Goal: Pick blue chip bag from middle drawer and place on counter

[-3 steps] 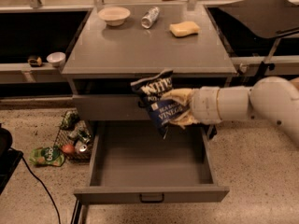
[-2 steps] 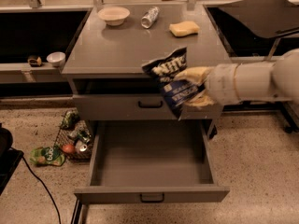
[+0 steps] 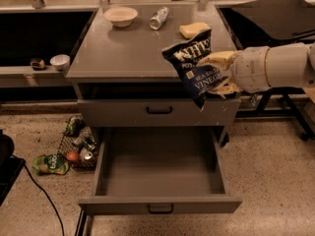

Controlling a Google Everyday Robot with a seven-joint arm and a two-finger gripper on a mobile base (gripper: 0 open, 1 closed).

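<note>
The blue chip bag (image 3: 194,65) is dark navy with white lettering and a lighter band reading "vinegar". My gripper (image 3: 216,73) is shut on its right side and holds it in the air over the front right edge of the counter (image 3: 128,53), tilted. The middle drawer (image 3: 160,173) is pulled out below and holds nothing. My white arm reaches in from the right.
On the counter's far side stand a white bowl (image 3: 120,15), a lying can (image 3: 159,17) and a yellow sponge (image 3: 194,30). A closed drawer front (image 3: 158,110) sits above the open one. Litter and a small rack (image 3: 74,149) lie on the floor at left.
My gripper has lifted the bag up and to the right, from in front of the upper drawer front to the level of the counter's front right edge.
</note>
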